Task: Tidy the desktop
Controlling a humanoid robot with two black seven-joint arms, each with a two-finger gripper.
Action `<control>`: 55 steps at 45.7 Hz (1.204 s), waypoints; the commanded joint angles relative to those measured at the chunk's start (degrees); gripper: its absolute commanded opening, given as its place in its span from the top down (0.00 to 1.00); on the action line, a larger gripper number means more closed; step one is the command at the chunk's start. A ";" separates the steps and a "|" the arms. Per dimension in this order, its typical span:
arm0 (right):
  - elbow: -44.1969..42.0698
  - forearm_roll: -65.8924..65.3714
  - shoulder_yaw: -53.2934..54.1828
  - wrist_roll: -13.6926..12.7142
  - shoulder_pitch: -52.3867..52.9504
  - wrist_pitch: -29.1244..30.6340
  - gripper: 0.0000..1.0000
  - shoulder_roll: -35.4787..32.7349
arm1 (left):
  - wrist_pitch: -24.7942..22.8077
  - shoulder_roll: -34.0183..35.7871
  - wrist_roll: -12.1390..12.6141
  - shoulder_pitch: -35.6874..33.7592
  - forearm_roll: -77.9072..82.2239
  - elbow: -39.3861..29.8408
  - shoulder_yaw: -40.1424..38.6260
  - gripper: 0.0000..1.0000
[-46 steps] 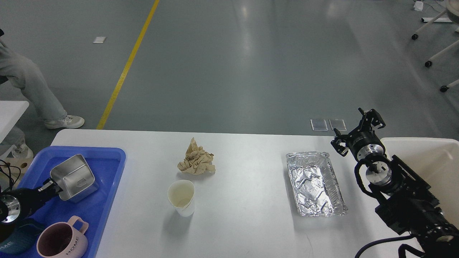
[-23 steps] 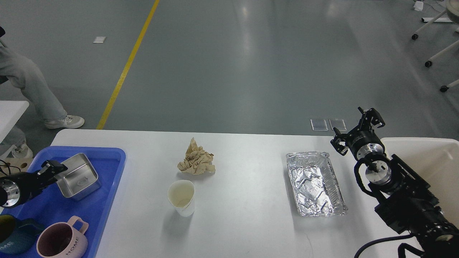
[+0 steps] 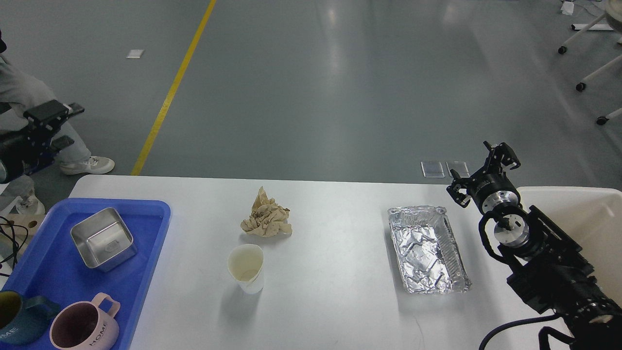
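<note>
The white desktop [image 3: 330, 301] holds a crumpled brown paper ball [image 3: 266, 219], a white paper cup [image 3: 246, 268] in front of it, and a foil tray [image 3: 426, 248] to the right. My left gripper [image 3: 62, 122] is open and empty, raised high at the far left, off the desktop. My right gripper [image 3: 481, 165] is open and empty above the desktop's back right edge, just behind the foil tray.
A blue tray [image 3: 146, 228] at the left holds a square steel container [image 3: 102, 238], a pink mug [image 3: 85, 327] and a dark teal mug [image 3: 14, 317]. A beige bin [image 3: 588, 218] stands at the right. A person's leg [image 3: 43, 121] is behind the left gripper.
My left gripper let go of the steel container, which now rests flat in the blue tray, and rose up and back to the far left. The right gripper barely moved.
</note>
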 commanded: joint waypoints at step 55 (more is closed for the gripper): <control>0.78 0.09 -0.50 -0.63 2.17 0.05 0.00 -3.68 | -3.79 -31.28 4.80 7.49 -48.76 6.08 -35.94 0.03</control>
